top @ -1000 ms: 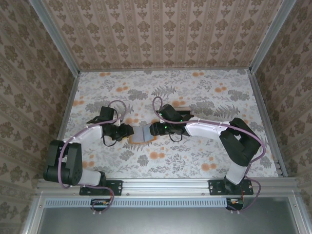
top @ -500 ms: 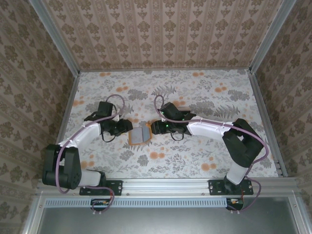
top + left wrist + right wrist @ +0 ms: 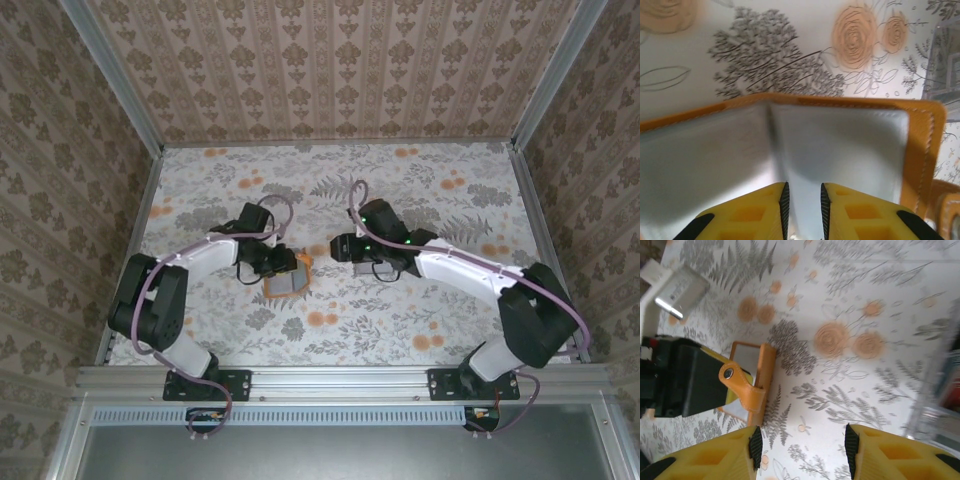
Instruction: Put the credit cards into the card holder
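Note:
The card holder [image 3: 288,284] lies open on the floral table, orange outside and grey inside [image 3: 840,140]. Its strap with a snap sticks up [image 3: 740,382]. My left gripper [image 3: 283,266] hangs over the back part of its middle, and one yellow finger [image 3: 733,394] rests against the grey lining. Its jaws [image 3: 805,195] stand a narrow way apart above that lining, beside the inner fold; I cannot see whether they touch it. My right gripper [image 3: 338,248] is just right of the holder, open [image 3: 802,445], with bare table between its fingers. The credit cards are too blurred to make out.
A grey slotted rack [image 3: 935,400] stands at the right of the right wrist view, holding blurred dark and reddish shapes. It also shows at the far right of the left wrist view [image 3: 945,60]. Patterned walls and metal rails [image 3: 540,240] enclose the table.
My left gripper swung right onto the card holder and its jaws narrowed. My right gripper drew back from the holder, to the right and farther away. The holder turned slightly.

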You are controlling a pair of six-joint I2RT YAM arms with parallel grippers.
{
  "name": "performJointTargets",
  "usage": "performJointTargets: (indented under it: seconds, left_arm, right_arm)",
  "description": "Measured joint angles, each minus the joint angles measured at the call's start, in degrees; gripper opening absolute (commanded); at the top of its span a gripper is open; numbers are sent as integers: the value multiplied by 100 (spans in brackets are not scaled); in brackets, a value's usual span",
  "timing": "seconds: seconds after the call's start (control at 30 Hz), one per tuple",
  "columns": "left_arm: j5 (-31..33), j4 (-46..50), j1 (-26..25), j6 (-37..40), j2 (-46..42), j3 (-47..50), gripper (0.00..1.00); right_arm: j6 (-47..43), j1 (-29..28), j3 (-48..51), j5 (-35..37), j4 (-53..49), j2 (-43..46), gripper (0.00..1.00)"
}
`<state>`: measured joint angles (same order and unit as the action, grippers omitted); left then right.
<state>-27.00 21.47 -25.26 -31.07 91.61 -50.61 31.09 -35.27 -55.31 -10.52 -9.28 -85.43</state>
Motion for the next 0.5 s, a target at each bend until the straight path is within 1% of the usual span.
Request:
performJointTargets:
  seconds: [0.17, 0.33, 0.5]
  left_arm:
    - [2, -227, -382, -48, 407, -319, 25]
    - [-44, -498, -752, -177, 905, -435, 23]
    - [-168, -568, -1027, -238, 1178, -713, 22]
  right_arm:
    - [-214, 667, 334, 164, -258, 525, 52]
    - [-321, 1333, 728, 278, -527, 986, 52]
    - [-415, 1591, 817, 280, -643, 1027, 53]
